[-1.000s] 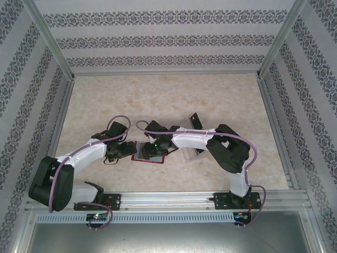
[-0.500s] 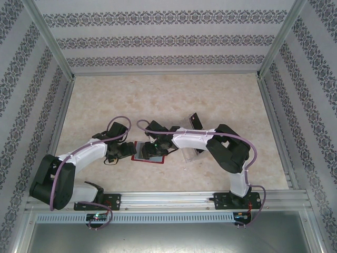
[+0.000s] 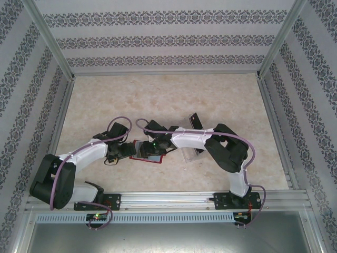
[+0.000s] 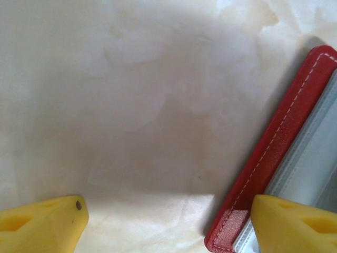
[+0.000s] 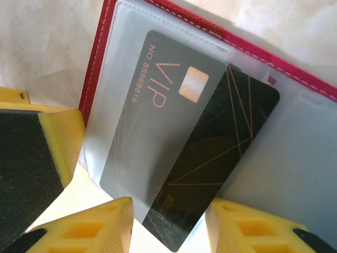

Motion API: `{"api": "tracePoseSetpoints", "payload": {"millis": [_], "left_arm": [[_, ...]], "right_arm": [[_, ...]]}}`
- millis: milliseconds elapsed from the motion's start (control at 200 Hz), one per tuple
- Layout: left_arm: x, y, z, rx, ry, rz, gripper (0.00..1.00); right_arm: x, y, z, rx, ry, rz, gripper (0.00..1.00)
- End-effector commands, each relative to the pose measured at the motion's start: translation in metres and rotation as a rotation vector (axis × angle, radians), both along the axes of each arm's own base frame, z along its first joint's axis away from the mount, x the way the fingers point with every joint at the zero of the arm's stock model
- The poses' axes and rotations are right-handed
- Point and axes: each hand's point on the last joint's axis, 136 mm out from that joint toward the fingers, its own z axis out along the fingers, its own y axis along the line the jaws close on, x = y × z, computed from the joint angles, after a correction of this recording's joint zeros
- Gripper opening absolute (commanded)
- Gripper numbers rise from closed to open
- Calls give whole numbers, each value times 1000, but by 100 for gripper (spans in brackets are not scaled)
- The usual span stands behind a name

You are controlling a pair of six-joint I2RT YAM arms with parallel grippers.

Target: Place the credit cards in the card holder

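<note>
Table (image 3: 105,100) is marbled beige. Both arms are folded in over the near-middle. Clear tray (image 3: 190,154) sits just right of the work area, with a second card (image 3: 196,120) dark at its far end.

Card holder (image 4: 274,158) lies open and flat between the two grippers, red border up, grey pockets showing.

Left gripper (image 4: 168,224) is spread wide with nothing between its fingers. One finger is over bare table; the other is at the holder's near corner, over the red edge and grey lining. I can't tell if it's pressing down.

Credit card (image 5: 221,142) is dark with gold lines. Its VIP half is already under the translucent pocket (image 5: 110,132); the other half sticks out at a slant toward the right gripper (image 5: 169,208). That gripper is about half closed, with yellow fingers (image 5: 95,226) on either side of the card's near corner. I read that as a pinch on the card.

Step in hand, my call: seat the card fully.

- Push across the card's own long axis, not along it, or the corner may catch the pocket seam.
- Keep the card low and flat to the lining so the pocket mouth doesn't lift.
- Anchor the holder with the left finger, or it may skid.
- Stop the push before the fingers meet the pocket lip, then let go and nudge the edge in.
</note>
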Motion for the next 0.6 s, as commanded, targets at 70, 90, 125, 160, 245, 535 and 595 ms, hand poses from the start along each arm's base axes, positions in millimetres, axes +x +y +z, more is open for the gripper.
{"api": "tracePoseSetpoints", "payload": {"millis": [70, 90, 125, 160, 245, 535, 595], "left_arm": [[-18, -9, -26, -35, 75, -17, 84], [-18, -9, -27, -36, 76, -19, 84], [-19, -10, -27, -36, 79, -18, 84], [-19, -10, -27, -36, 79, -18, 84], [-18, -11, -27, -38, 79, -18, 84], [-17, -10, -24, -36, 71, -12, 84], [-17, -10, -24, -36, 71, -12, 84]], "right_arm": [[10, 9, 4, 19, -8, -22, 42], [10, 10, 4, 23, -5, -23, 43], [10, 13, 3, 29, 1, -25, 43], [11, 15, 3, 35, 8, -25, 44], [9, 14, 3, 25, 3, -22, 45], [9, -7, 11, -20, -36, -43, 46], [9, -8, 12, -21, -36, -44, 46]]}}
